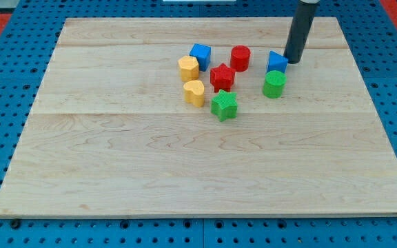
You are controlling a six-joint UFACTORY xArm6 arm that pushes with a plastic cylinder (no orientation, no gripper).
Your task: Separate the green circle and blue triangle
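The green circle (274,84) sits on the wooden board right of centre near the view's top. The blue triangle (276,61) lies just above it, nearly touching it. My tip (293,62) stands right beside the blue triangle, on its right side, apparently touching it. The dark rod rises from there to the view's top edge.
A cluster lies to the left: a red cylinder (240,58), a red star (222,76), a blue cube (200,56), a yellow hexagon (188,67), a yellow heart (194,92) and a green star (224,105). The board (185,172) lies on a blue pegboard.
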